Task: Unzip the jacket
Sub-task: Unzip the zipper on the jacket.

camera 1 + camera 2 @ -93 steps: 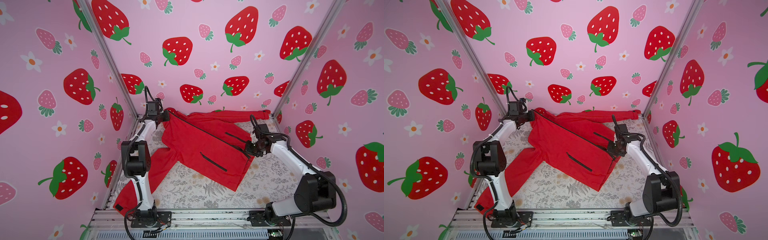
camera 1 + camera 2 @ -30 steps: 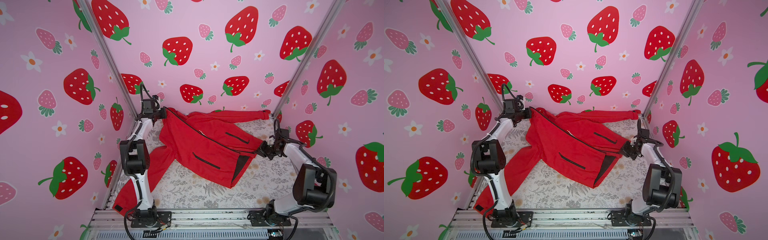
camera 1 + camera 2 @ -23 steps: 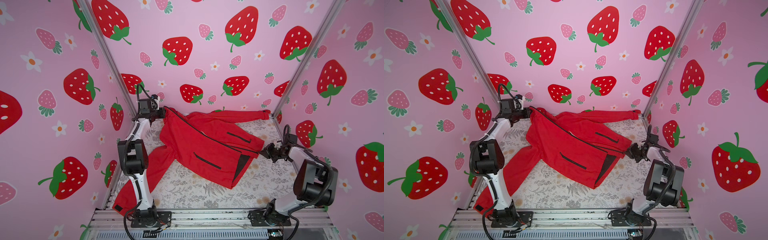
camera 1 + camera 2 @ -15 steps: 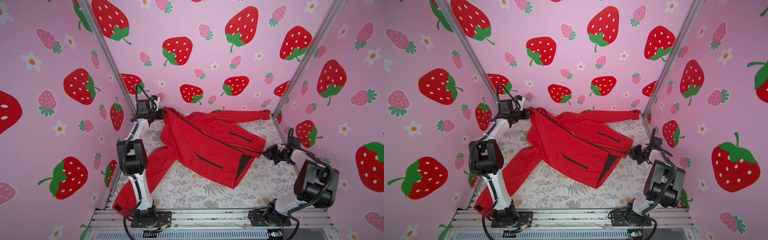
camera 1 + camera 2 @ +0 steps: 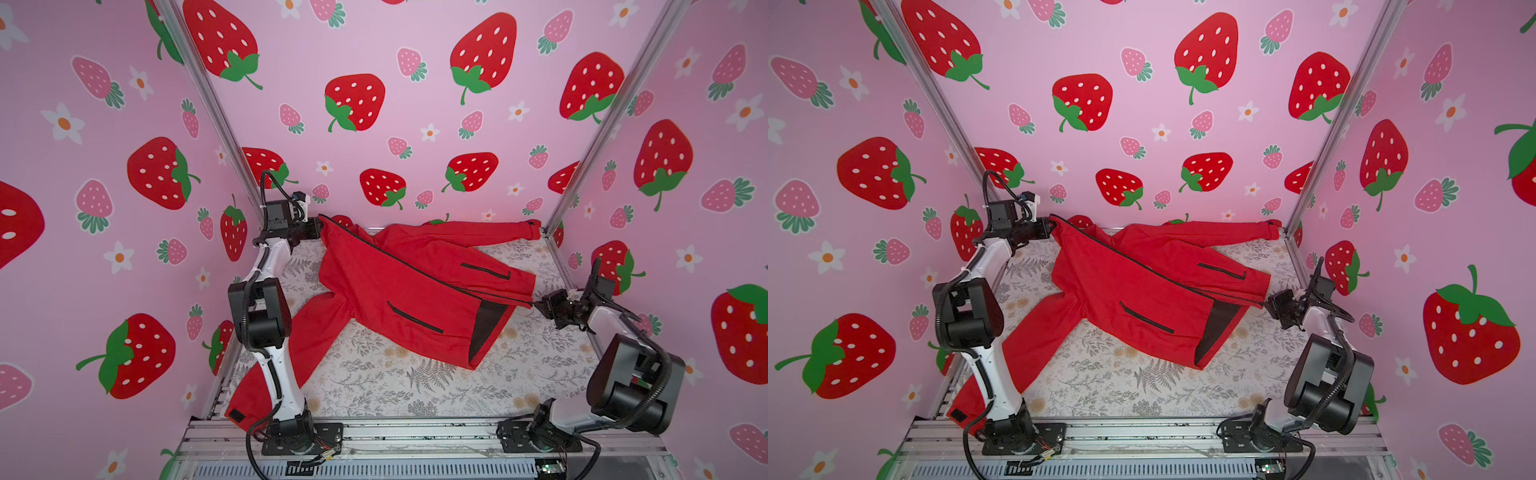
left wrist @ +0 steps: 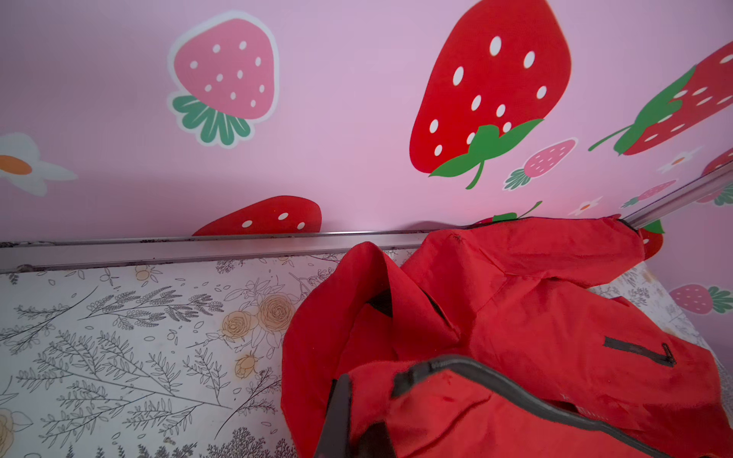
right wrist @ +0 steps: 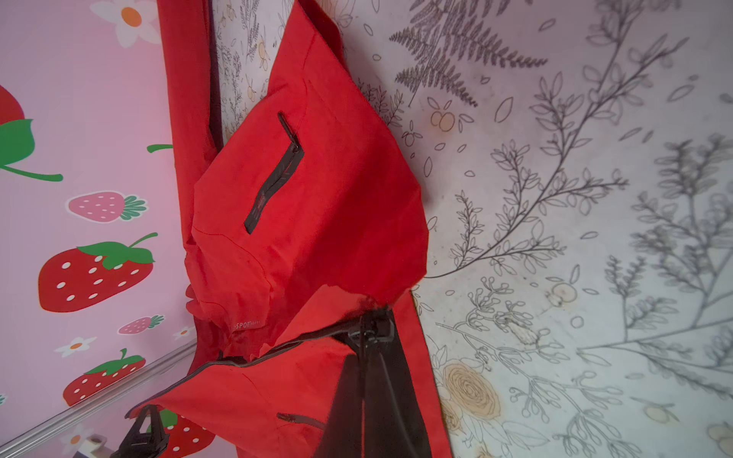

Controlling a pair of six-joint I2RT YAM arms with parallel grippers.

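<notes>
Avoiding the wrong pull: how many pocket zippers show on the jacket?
2: far pocket zipper beyond the main zipper, near pocket zipper on its camera side; folds may hide more.

A: Where do the top views sit?
B: High at the front, side by side, facing down over the whole table [image 5: 415, 386] to the back wall [image 5: 291, 62].
A: The wrist cameras?
B: Close in. Left's faces the back wall across the jacket [image 6: 555, 317]; right's looks along its zipper [image 7: 285, 343]. Both share the jacket.
</notes>
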